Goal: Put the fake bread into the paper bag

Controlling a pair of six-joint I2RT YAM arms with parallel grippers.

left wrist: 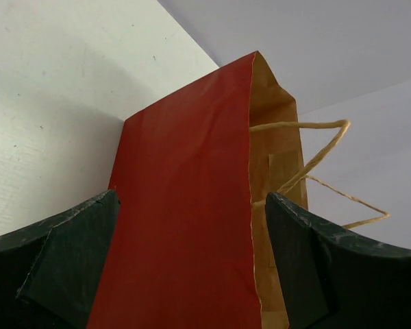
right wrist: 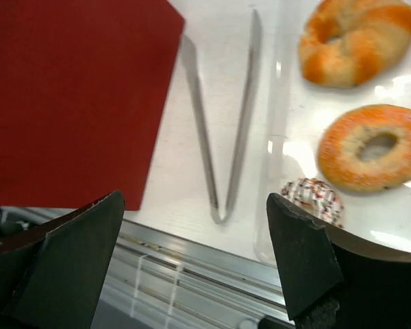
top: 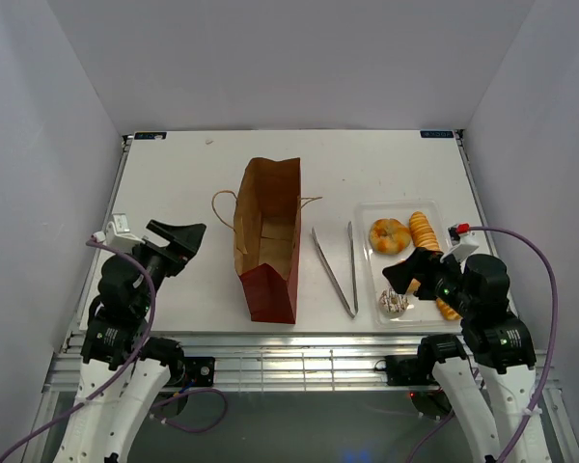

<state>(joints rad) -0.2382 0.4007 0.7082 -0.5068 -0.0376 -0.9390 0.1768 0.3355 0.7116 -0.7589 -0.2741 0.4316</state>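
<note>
Paper bag (top: 268, 241) stands upright mid-table, red end toward the arms. It's thin and floppy, so I'd pinch the mouth edge. Fake bread (top: 390, 235) sits in the clear tray (top: 372, 280) on the right and looks light and stiff; grab across a ring. Left gripper (top: 179, 239) and right gripper (top: 415, 273) both gape wide, empty. No readable writing.

The left arm (top: 124, 289) and right arm (top: 484, 294) had black joint housings, white lower links and lavender cables (top: 502, 231). The left gripper (left wrist: 192, 199) and right gripper (right wrist: 195, 199) carried matte black, wedge-shaped fingers (left wrist: 68, 260).
</note>
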